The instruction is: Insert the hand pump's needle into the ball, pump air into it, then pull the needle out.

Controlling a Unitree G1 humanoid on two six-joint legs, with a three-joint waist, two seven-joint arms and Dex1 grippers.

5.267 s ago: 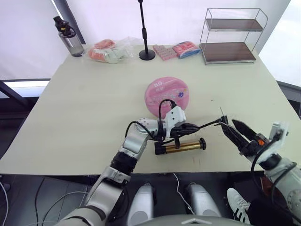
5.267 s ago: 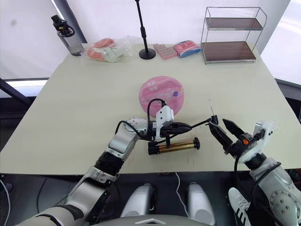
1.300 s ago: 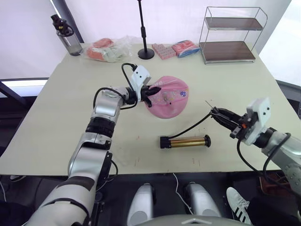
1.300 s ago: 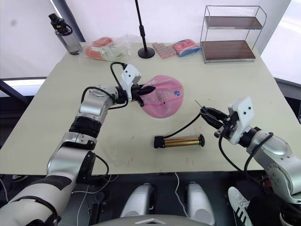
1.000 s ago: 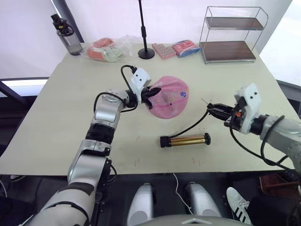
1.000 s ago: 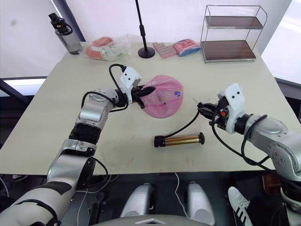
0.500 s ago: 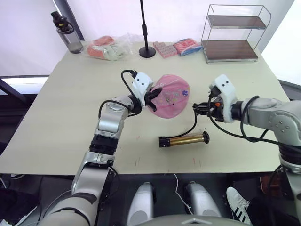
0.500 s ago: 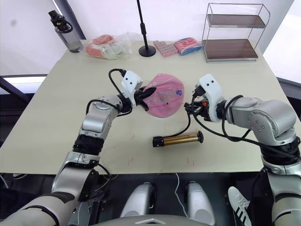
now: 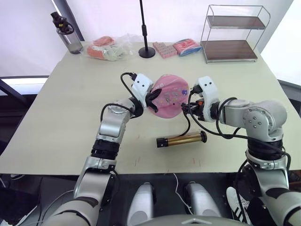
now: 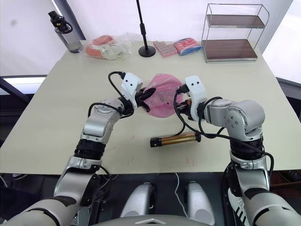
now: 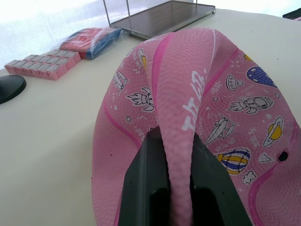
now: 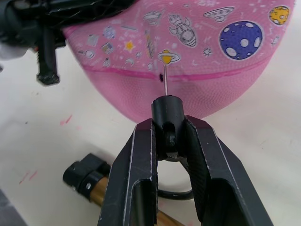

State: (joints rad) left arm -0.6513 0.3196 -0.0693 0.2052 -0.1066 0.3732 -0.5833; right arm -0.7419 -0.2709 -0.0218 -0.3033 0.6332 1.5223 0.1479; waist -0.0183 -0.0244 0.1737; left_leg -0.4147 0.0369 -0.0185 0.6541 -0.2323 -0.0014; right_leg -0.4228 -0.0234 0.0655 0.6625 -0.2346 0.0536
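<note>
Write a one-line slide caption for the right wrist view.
Right gripper holds the needle with its tip at the pink ball.

A pale cream tabletop [image 9: 61, 117] spreads across the scene, its surface matte and evenly lit, marked with a few faint reddish scuffs near its front edge. Taking the black stand pole [image 9: 144, 29] at the tabletop's far edge as the landmark: to its left lie clear bags of pink and pale packets [image 9: 107, 48], and farther left a dark-capped water bottle [image 9: 66, 34] stands by the corner. Just right of the pole sit a pink blister pack [image 9: 164, 49] and a pink-and-blue packet [image 9: 186, 47]; beyond them stands a two-tier wire shelf [image 9: 231, 33] with dark wooden boards. Behind the pole rise bright white walls. Below the tabletop the floor is dark.
</note>
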